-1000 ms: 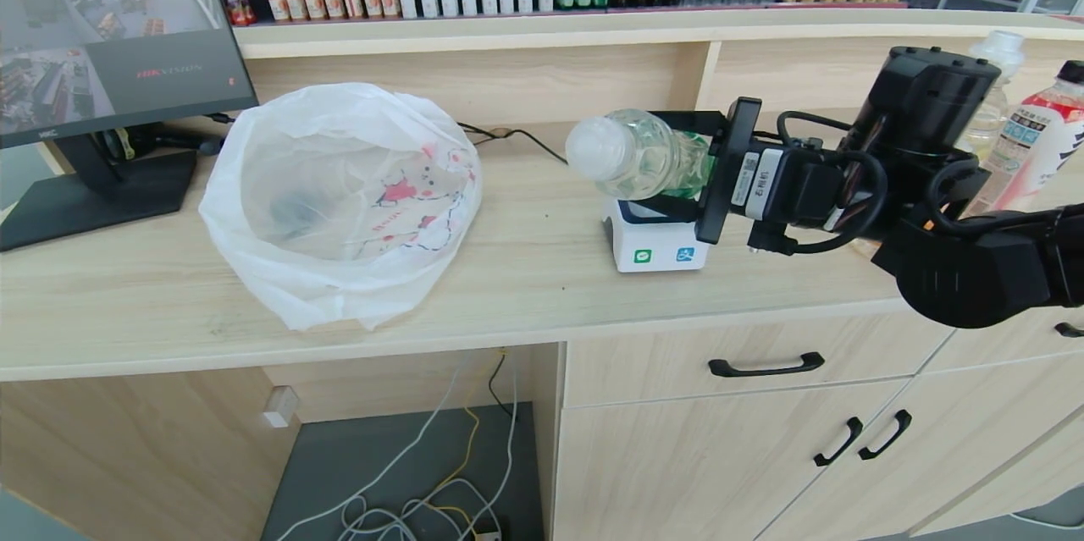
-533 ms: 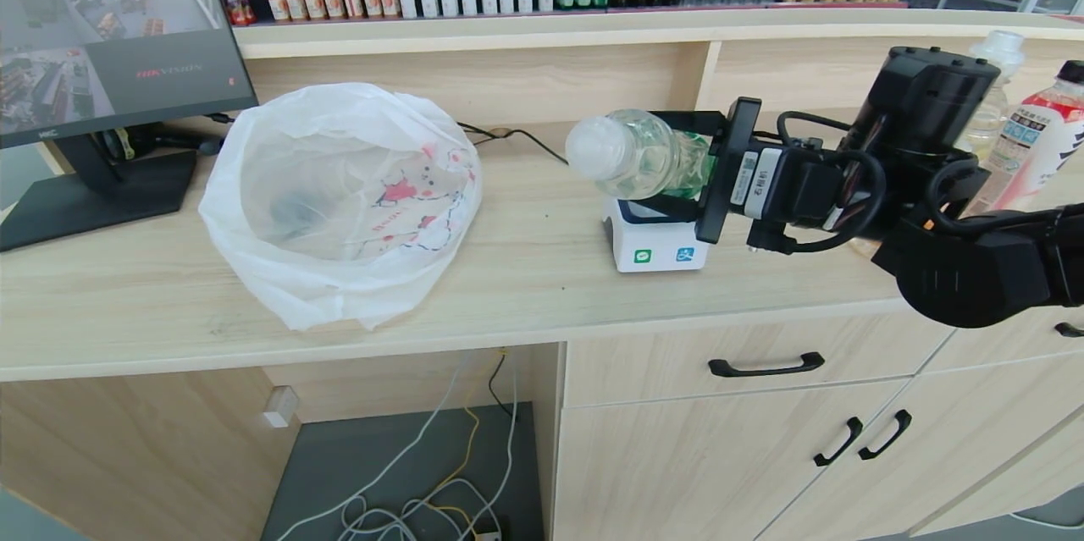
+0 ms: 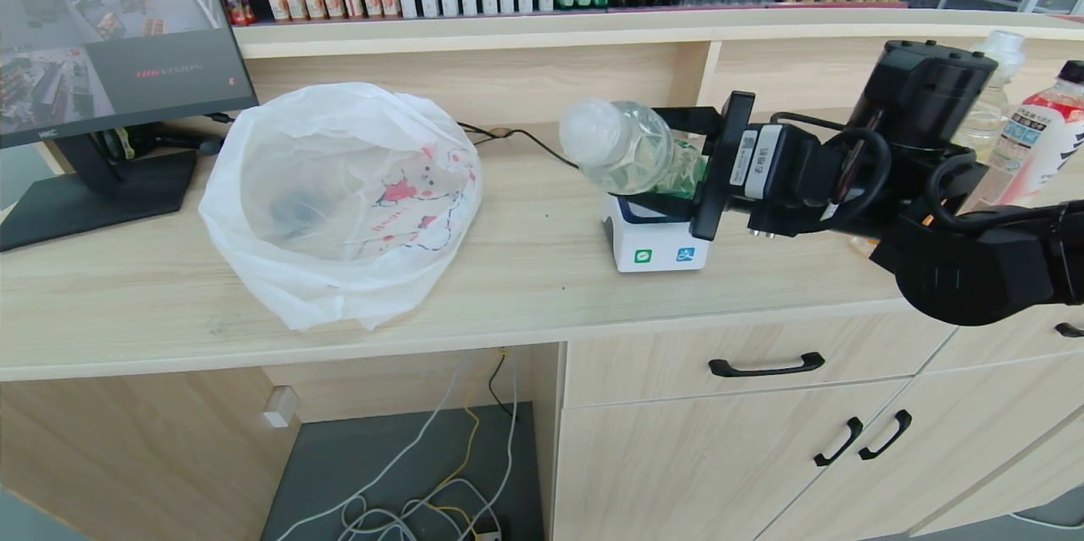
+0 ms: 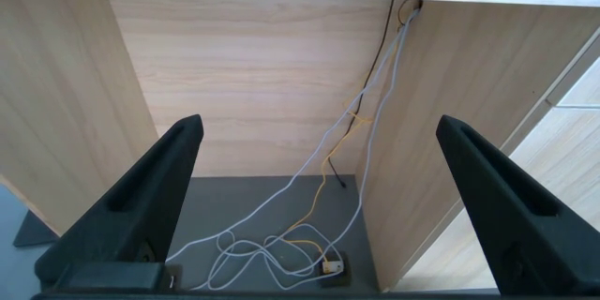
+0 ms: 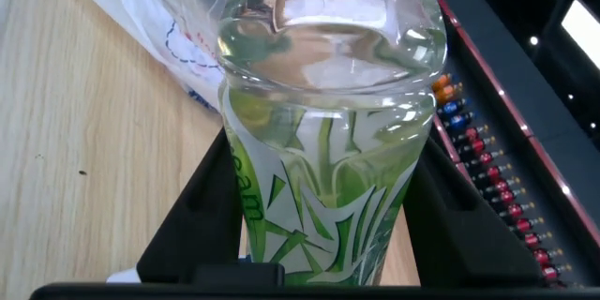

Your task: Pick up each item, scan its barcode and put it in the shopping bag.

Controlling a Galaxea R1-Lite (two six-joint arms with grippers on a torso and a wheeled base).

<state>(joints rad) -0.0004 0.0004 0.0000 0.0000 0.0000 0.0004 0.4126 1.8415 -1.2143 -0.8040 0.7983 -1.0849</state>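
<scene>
My right gripper [image 3: 682,164] is shut on a clear water bottle [image 3: 622,145] with a green label, held sideways just above the white barcode scanner [image 3: 654,243] on the counter. The bottle's white cap points toward the white shopping bag [image 3: 343,194], which stands open on the counter's left part with a dark item inside. In the right wrist view the bottle [image 5: 328,122] sits between the two black fingers [image 5: 197,220]. My left gripper [image 4: 319,206] hangs open below the counter, facing the cables on the floor.
A monitor [image 3: 110,33] stands at the far left of the counter. Two more bottles [image 3: 1029,139] stand at the right behind my arm. A cable [image 3: 517,139] runs along the counter behind the scanner. Drawers with black handles [image 3: 766,367] are below.
My right gripper has lifted and shifted the bottle slightly up and to the left, tilting its cap end upward. The bag and scanner have not moved.
</scene>
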